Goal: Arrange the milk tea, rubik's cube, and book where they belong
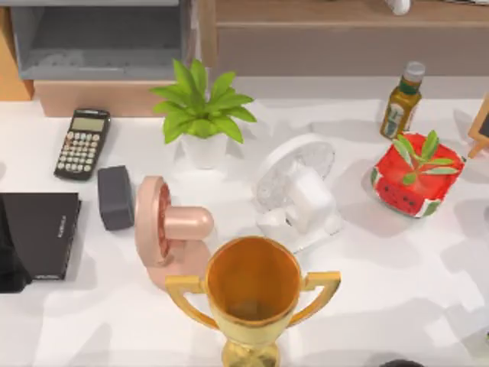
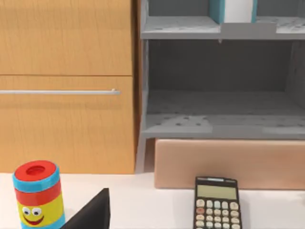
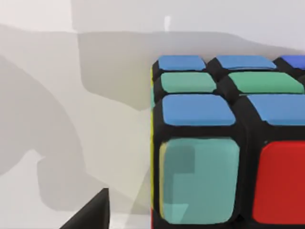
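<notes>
The rubik's cube [image 3: 228, 143] rests on the white table, very close in front of my right gripper [image 3: 90, 214], of which a black part shows low in the right wrist view. The book [image 2: 237, 9], teal-blue covers around white pages, stands upright on the upper level of the grey shelf [image 2: 219, 126]. A colourful can [image 2: 38, 193] with a red lid and a smiley face stands on the table near my left gripper [image 2: 90, 214]. A tea bottle [image 1: 403, 99] stands at the back right. I cannot tell which of these two is the milk tea.
On the table are a calculator [image 1: 82, 142], a black slab [image 1: 42, 233], a dark grey box [image 1: 115, 197], a potted plant [image 1: 202, 115], a pink fan [image 1: 164, 229], a white fan [image 1: 298, 191], a gold trophy [image 1: 252, 294] and a watermelon pot [image 1: 418, 176]. A wooden cabinet [image 2: 66, 86] flanks the shelf.
</notes>
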### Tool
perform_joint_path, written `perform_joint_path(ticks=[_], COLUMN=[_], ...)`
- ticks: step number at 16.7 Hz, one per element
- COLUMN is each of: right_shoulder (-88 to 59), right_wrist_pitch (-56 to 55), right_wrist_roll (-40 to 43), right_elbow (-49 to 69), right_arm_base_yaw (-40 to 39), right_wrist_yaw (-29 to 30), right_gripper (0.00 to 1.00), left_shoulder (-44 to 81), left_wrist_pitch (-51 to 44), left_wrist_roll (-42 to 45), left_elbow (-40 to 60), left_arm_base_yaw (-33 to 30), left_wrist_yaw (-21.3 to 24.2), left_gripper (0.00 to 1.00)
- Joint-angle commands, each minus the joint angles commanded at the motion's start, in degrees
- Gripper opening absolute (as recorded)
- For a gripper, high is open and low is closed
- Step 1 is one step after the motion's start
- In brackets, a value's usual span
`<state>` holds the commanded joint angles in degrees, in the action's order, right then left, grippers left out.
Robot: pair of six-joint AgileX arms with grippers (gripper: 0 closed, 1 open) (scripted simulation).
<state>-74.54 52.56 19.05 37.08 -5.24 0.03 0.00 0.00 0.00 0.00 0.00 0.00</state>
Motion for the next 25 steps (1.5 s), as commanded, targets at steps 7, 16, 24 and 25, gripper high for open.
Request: perform_joint_path(ticks=[7, 16, 24, 25], right_shoulder=[0.0, 0.0, 0.0, 0.1], right_wrist_pitch=[0.0, 0.0, 0.0, 0.0], right_wrist_roll=[0.0, 0.0, 0.0, -0.1], right_elbow=[0.0, 0.0, 0.0, 0.1], right_arm_base_yaw=[0.0, 0.0, 0.0, 0.0], right_wrist_yaw=[0.0, 0.0, 0.0, 0.0], right_gripper=[0.7, 0.02, 0.0, 0.0], left_shoulder=[0.0, 0.0, 0.0, 0.0], left_wrist_pitch=[0.0, 0.0, 0.0, 0.0], left_wrist_roll=[0.0, 0.0, 0.0, 0.0], left_elbow=[0.0, 0.0, 0.0, 0.0], left_arm_base_yaw=[0.0, 0.0, 0.0, 0.0], left_wrist_yaw=[0.0, 0.0, 0.0, 0.0], left_gripper=[1.0, 1.0, 1.0, 1.0])
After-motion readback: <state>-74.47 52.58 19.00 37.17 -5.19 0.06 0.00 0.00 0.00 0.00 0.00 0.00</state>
